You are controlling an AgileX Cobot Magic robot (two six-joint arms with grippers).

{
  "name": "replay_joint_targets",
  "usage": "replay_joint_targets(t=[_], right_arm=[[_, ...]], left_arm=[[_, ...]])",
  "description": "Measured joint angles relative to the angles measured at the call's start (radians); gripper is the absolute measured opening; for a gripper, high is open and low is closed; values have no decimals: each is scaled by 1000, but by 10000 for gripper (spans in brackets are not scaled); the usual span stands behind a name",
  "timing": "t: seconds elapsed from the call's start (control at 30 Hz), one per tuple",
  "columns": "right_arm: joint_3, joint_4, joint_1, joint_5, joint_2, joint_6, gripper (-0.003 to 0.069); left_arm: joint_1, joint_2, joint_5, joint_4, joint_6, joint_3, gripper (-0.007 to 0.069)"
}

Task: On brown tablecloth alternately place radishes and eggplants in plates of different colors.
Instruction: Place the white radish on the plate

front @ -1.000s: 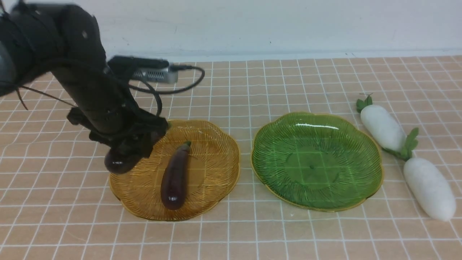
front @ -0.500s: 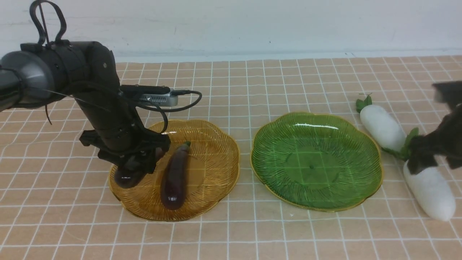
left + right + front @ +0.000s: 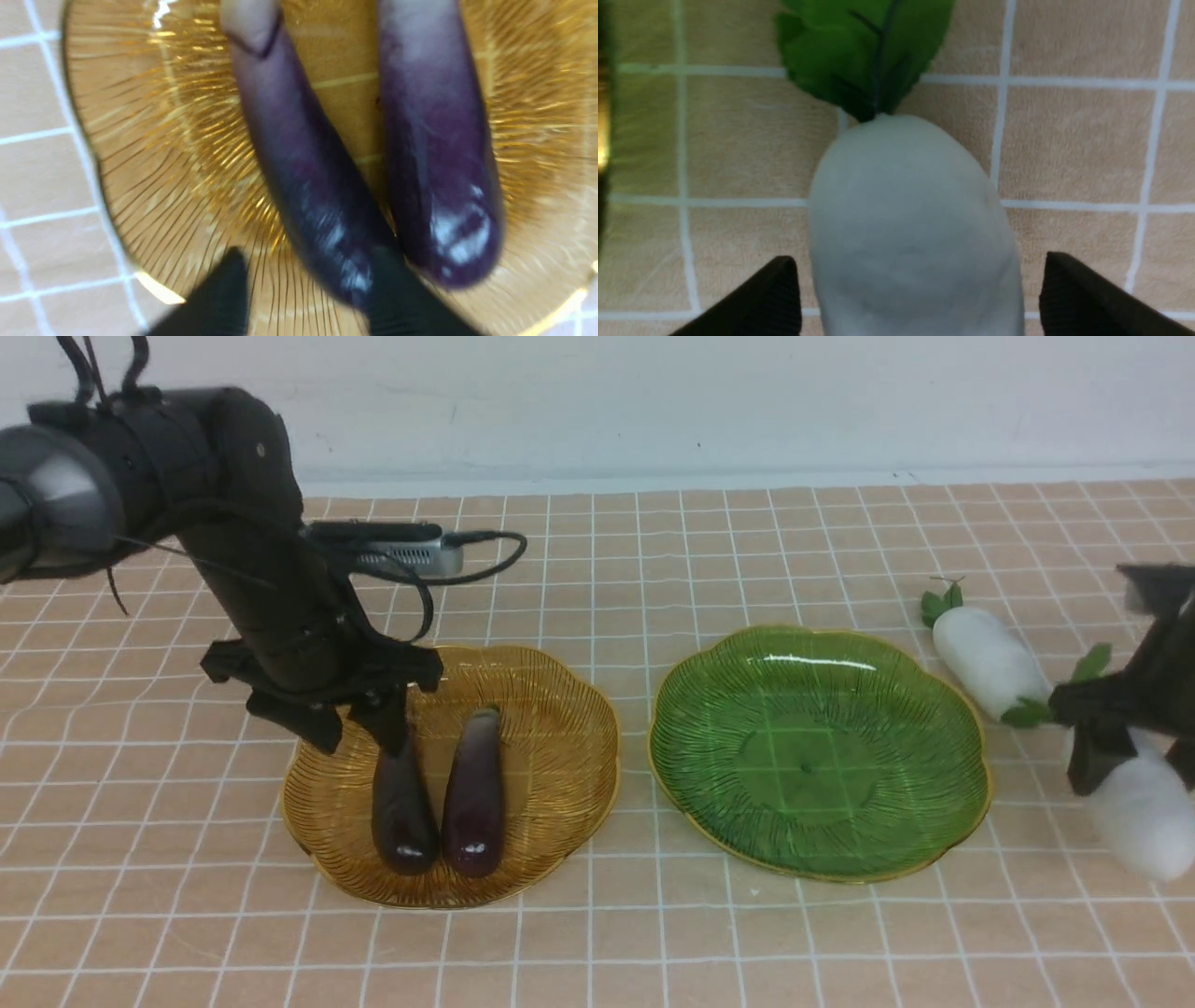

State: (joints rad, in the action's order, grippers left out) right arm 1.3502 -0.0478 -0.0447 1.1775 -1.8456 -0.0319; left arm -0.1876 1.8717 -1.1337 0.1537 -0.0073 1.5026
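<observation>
Brown tablecloth [image 3: 653, 943] covers my whole table. The amber plate [image 3: 560, 728] sits left of the bare green plate [image 3: 812, 756]. My right gripper [image 3: 919, 280] is closed on the near radish [image 3: 1144, 821] and holds it off the table. The far radish [image 3: 985, 658] lies beside the green plate. My left gripper [image 3: 362, 747] hangs spread over the amber plate, gripping nothing. Below it the left eggplant [image 3: 403, 812] and right eggplant [image 3: 474, 803] lie side by side, the left one under a finger.
</observation>
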Motion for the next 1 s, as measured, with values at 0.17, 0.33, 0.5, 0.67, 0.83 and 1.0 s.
replay_joint_targets(t=[0.17, 0.33, 0.5, 0.67, 0.83, 1.0], right_arm=[[42, -243, 77, -73, 144, 50, 462], [45, -420, 211, -232, 77, 241, 462], [45, -474, 292, -280, -43, 282, 464], [76, -441, 297, -264, -62, 275, 599], [244, -220, 296, -153, -62, 208, 652], [313, 82, 168, -206, -73, -57, 645]], left_arm=[[0, -101, -32, 1, 7, 11, 27], [0, -225, -43, 17, 35, 11, -3], [0, -311, -48, 18, 46, -19, -3], [0, -328, -61, 10, 48, -68, -3], [0, -328, -74, 8, 48, -77, -3], [0, -330, -94, 3, 55, -77, -3]])
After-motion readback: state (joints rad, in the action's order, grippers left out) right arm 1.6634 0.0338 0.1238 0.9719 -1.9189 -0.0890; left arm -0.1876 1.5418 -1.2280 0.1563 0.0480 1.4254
